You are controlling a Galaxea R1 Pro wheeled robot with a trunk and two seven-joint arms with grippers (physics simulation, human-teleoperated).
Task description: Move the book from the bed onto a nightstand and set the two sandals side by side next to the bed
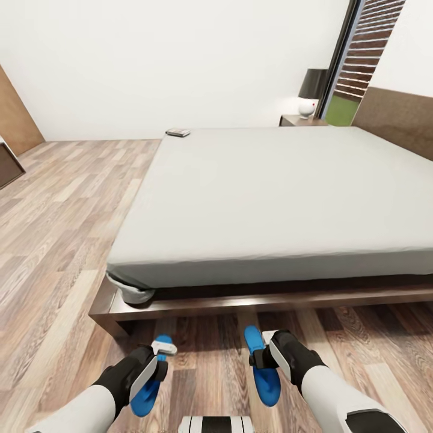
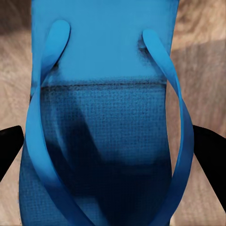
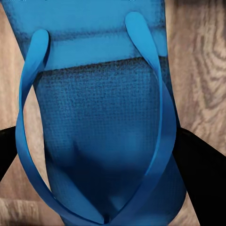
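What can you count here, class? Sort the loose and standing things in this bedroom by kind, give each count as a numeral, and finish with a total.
Blue sandals: 2, the left sandal at the left gripper and the right sandal at the right gripper
Book: 1
Bed: 1
Nightstand: 1
Lamp: 1
Total: 6
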